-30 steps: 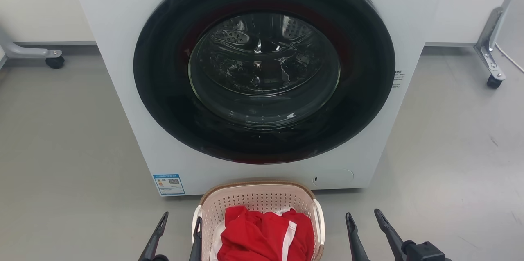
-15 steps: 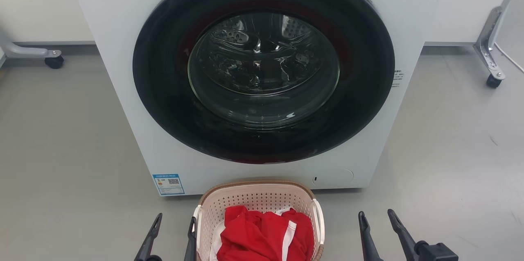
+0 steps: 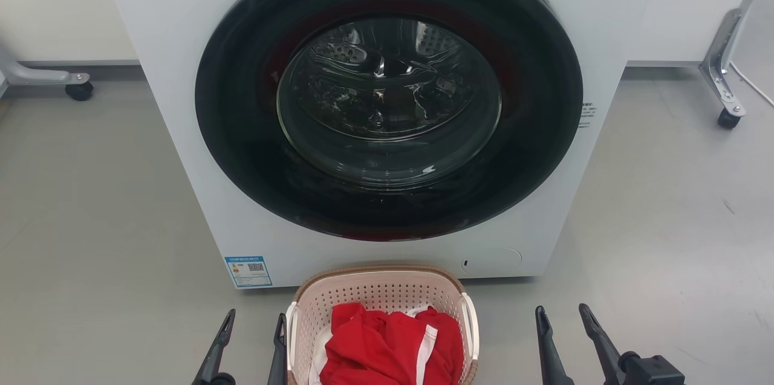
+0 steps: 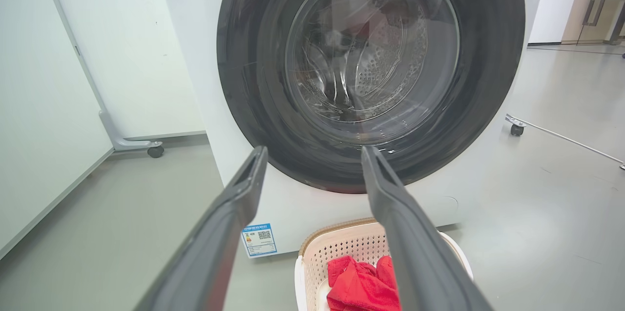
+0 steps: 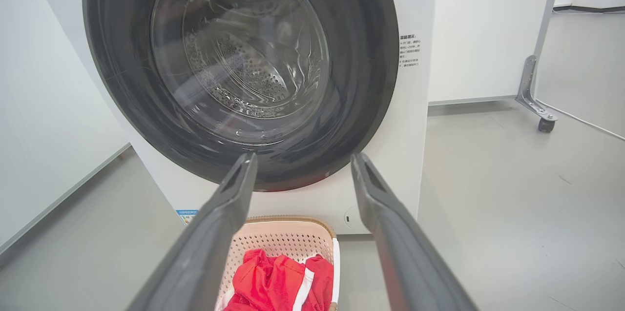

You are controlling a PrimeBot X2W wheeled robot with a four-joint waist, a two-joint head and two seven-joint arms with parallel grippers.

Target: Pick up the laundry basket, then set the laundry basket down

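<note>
Opening of the pick-up: the laundry basket sits on the grey floor, tucked just in front of the white washing machine and below its round glass door. A red garment with white trim is heaped inside.

The left end effector is spread wide and holding nothing. Its inner finger is right beside the basket's left handle, touching or a hair apart, I can't call it from here. The right end effector is likewise parted and empty, but it stands well out from the right handle, with bare floor between them. So nothing is gripped, and the basket is not yet off the ground.

Here's what would make this step go well, as I read it:

- **Line up:** Bring the right side in until it mirrors the left, so the two arms flank the basket evenly.
- **Pick the grip point:** Get each pair of fingers astride its white handle rather than the perforated wall, which looks thin and likely to flex.
- **Lift:** Close both together, then raise both at the same rate, keeping the woven-look rim level so the garment rides along.
- **Mind the machine:** Its front is close behind, so a straight-up lift looks safer than any push forward.
</note>
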